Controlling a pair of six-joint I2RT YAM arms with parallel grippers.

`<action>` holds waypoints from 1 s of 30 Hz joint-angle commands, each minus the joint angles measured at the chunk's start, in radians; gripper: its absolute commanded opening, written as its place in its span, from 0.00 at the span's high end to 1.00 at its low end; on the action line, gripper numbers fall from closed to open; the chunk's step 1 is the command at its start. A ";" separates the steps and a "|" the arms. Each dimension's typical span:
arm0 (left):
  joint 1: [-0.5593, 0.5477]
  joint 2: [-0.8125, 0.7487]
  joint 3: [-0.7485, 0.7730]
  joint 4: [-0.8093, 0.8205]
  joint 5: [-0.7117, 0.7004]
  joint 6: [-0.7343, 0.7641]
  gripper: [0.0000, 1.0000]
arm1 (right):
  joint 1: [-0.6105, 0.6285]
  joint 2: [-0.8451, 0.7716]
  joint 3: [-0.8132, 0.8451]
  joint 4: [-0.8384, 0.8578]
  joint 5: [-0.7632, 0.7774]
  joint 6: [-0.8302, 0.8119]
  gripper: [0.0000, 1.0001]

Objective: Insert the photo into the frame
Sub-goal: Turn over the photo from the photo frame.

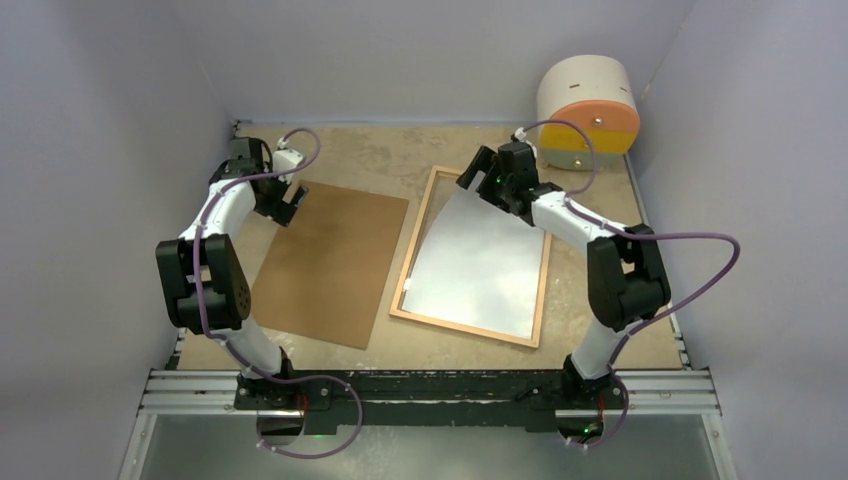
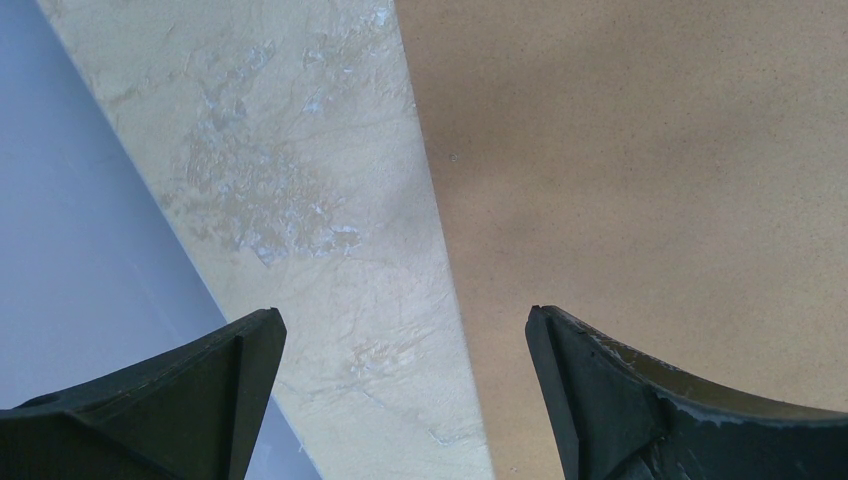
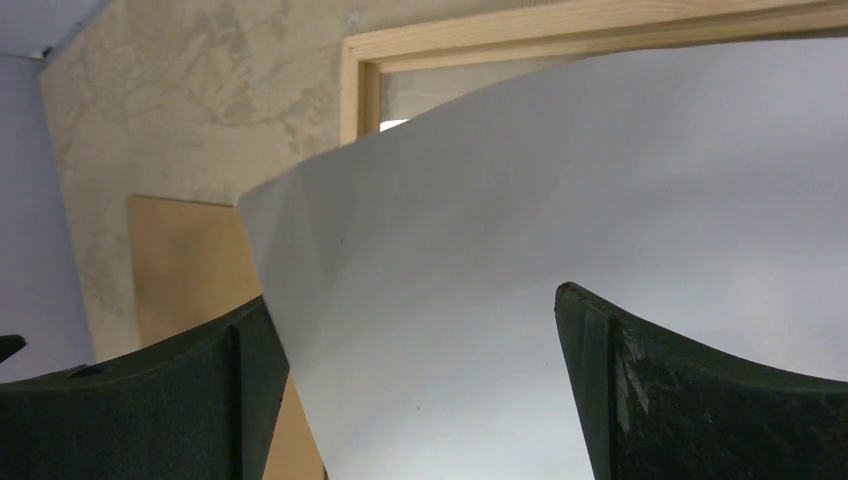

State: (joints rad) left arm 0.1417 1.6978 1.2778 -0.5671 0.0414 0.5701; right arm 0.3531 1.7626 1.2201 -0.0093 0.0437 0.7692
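Observation:
The photo [image 1: 480, 262] lies white back up inside the light wooden frame [image 1: 460, 328] at centre right of the table. Its far left corner curls up off the pane. My right gripper [image 1: 483, 185] hovers at that far end, jaws wide open. In the right wrist view the white sheet [image 3: 520, 250] fills the space between the two fingers, the right gripper [image 3: 420, 310] is not closed on it, and the frame's corner [image 3: 560, 30] shows beyond. My left gripper [image 1: 285, 205] is open and empty over the far left edge of the brown backing panel [image 1: 325, 265].
The backing panel lies flat to the left of the frame; the left wrist view shows its edge [image 2: 650, 150] and bare tabletop [image 2: 300, 180] under the left gripper [image 2: 405, 320]. A white and orange cylinder [image 1: 588, 110] stands at the back right. Walls close in on both sides.

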 commanded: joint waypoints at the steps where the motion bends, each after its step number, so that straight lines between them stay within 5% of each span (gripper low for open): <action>1: 0.001 -0.021 0.014 -0.006 0.016 0.020 0.00 | 0.000 -0.041 -0.065 0.197 -0.041 0.010 0.01; 22: 0.025 0.011 0.016 0.014 0.000 0.044 0.00 | 0.010 -0.057 -0.098 0.194 -0.053 0.052 0.03; 30: 0.166 0.112 0.124 0.017 -0.026 0.027 0.02 | 0.298 0.039 0.130 0.016 0.087 0.059 0.07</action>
State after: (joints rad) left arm 0.2428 1.7870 1.3579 -0.5812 0.0521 0.5953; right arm 0.5022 1.7569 1.1904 0.0917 0.0566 0.8207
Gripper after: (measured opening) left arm 0.988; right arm 0.932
